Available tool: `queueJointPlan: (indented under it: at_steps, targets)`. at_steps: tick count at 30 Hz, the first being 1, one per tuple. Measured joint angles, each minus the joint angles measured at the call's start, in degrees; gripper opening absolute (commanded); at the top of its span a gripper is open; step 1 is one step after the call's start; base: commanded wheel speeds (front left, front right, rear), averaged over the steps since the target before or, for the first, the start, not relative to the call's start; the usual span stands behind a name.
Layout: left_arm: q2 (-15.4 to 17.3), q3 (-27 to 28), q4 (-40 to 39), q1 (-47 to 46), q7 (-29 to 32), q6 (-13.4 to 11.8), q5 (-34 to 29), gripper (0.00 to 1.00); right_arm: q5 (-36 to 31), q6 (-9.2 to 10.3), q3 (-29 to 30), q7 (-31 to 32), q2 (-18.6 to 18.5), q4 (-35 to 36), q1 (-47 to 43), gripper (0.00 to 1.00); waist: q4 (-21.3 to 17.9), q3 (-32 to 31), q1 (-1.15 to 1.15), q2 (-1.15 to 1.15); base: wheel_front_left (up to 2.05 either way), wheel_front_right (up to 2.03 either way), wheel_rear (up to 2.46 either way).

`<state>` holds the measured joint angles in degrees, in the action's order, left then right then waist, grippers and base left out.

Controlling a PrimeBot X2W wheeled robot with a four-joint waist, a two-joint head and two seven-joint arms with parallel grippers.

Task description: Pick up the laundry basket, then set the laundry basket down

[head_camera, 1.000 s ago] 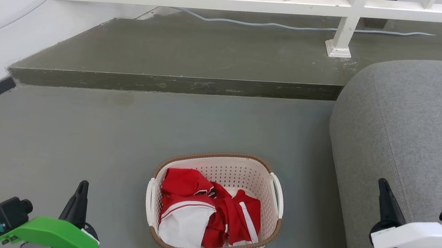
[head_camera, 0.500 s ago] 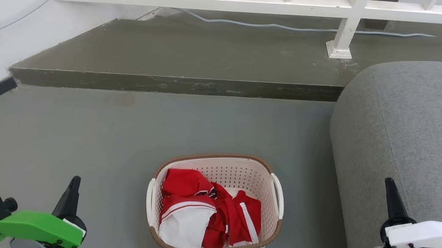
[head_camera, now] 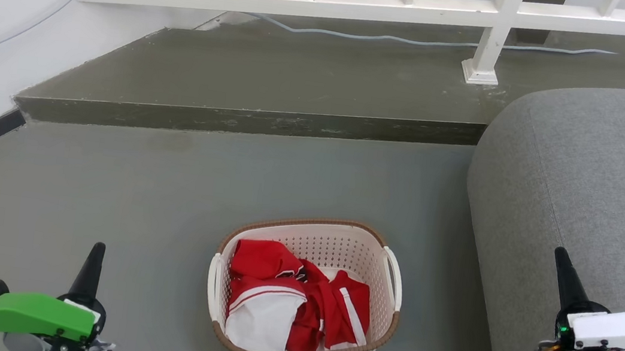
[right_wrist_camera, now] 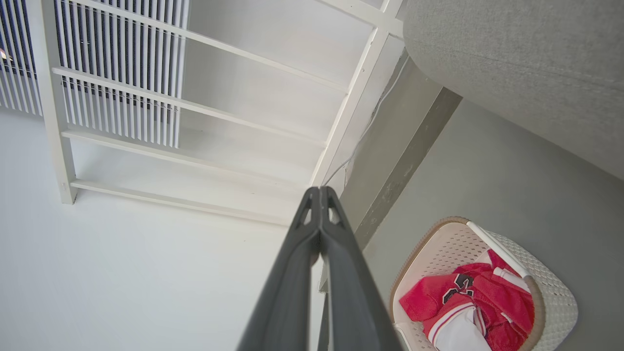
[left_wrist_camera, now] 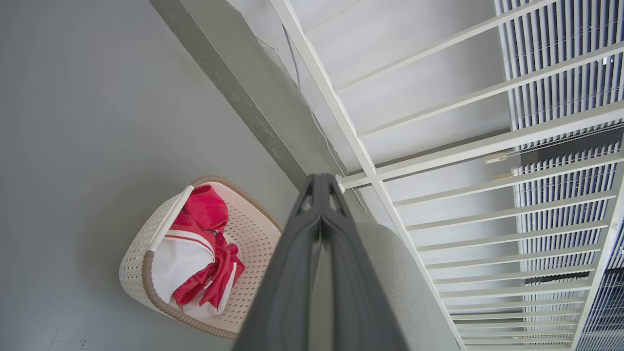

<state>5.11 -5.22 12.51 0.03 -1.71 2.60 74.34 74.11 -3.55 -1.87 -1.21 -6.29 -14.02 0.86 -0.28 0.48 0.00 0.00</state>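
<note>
Upright on the grey floor [head_camera: 165, 192], toward 6 o'clock in the head view: the laundry basket [head_camera: 327, 245], cream-white and perforated, with a brown woven-look rim. White loop handles at its 9 and 3 o'clock sides, neither one gripped. Inside, a heap of red and white clothes [head_camera: 295, 306], bunched mostly toward the 6 o'clock end.

At 9 o'clock from the basket, well apart from it, the left tool [head_camera: 97, 250] under its green housing, fingers pointing to 12 o'clock. Seen in the left wrist view as the two dark fingers pressed flat together at the tip [left_wrist_camera: 320, 183], holding nothing, with the basket [left_wrist_camera: 134, 265] lying off at 8 o'clock.

At 3 o'clock from the basket, also well apart, the right tool [head_camera: 563, 266] under its white housing, in front of the grey sofa [head_camera: 590, 176]. Fingers likewise closed tip to tip in the right wrist view [right_wrist_camera: 319, 195], empty, with the basket [right_wrist_camera: 555, 292] down at 4 o'clock.

Beyond the basket at 12 o'clock, a raised dark step [head_camera: 277, 74], then a white railing [head_camera: 311, 0] with a pale cable [head_camera: 367, 36] along its foot.
</note>
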Motion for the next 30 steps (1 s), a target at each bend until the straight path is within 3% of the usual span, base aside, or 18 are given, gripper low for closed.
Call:
queueJointPlan:
  at_steps: [30]
  targets:
    - [-0.2,5.4,2.3,-2.4,4.7,4.0,21.0,0.00,20.0,-3.00,6.7,4.9,2.2,-1.5,2.2,0.00,0.3,-0.3,0.00,0.00,0.00,0.00,0.00]
